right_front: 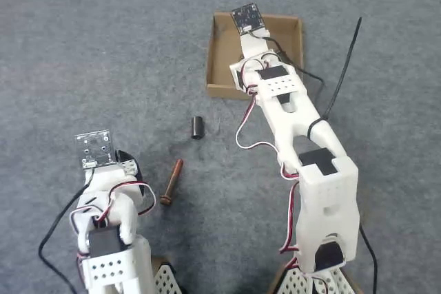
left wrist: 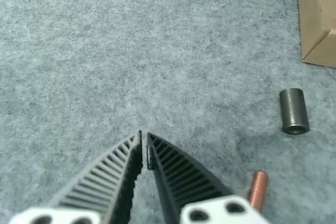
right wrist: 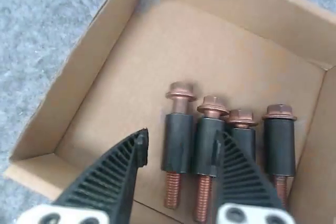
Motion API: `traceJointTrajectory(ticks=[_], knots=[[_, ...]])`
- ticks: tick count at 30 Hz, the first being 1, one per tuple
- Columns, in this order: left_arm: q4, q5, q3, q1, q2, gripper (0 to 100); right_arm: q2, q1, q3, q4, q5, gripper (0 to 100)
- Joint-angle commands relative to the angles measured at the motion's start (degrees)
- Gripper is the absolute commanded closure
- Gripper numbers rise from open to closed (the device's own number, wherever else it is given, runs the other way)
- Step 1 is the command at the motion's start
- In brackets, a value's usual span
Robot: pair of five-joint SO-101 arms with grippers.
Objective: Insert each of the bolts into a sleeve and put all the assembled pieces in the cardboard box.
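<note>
A copper bolt (right_front: pixel 171 181) lies loose on the grey carpet, its threaded tip (left wrist: pixel 257 189) just beside my left gripper (left wrist: pixel 144 136), which is shut on nothing and low over the carpet. A dark sleeve (right_front: pixel 198 127) (left wrist: pixel 294 111) lies alone farther out, toward the cardboard box (right_front: pixel 219 53). My right gripper (right wrist: pixel 181 139) hangs open above the box (right wrist: pixel 157 51), its fingers astride several assembled bolt-and-sleeve pieces (right wrist: pixel 212 135) lying side by side on the box floor. It holds nothing.
The right arm (right_front: pixel 296 122) stretches from the near edge to the box and covers much of it from above. A black cable (right_front: pixel 344 67) runs right of the box. A box corner (left wrist: pixel 317 19) lies beyond the loose sleeve.
</note>
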Motion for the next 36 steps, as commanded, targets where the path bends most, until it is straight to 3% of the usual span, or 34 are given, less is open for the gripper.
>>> traceJointTrajectory(ticks=[1, 8, 24, 36], knots=[[0.1, -0.7, -0.7, 0.3, 0.9, 99, -2.7, -0.8, -3.3, 0.3, 1.0, 86.8], [0.1, -0.7, -0.7, 0.3, 0.9, 99, -5.9, 1.2, -3.2, 6.5, 1.0, 99.4], [0.1, -0.7, -0.7, 0.3, 0.9, 99, -7.9, 1.8, -3.4, 23.9, 0.6, 98.9], [0.2, -0.7, -0.7, 0.3, 0.9, 99, -14.2, 4.9, -4.7, 25.5, 1.0, 98.7]])
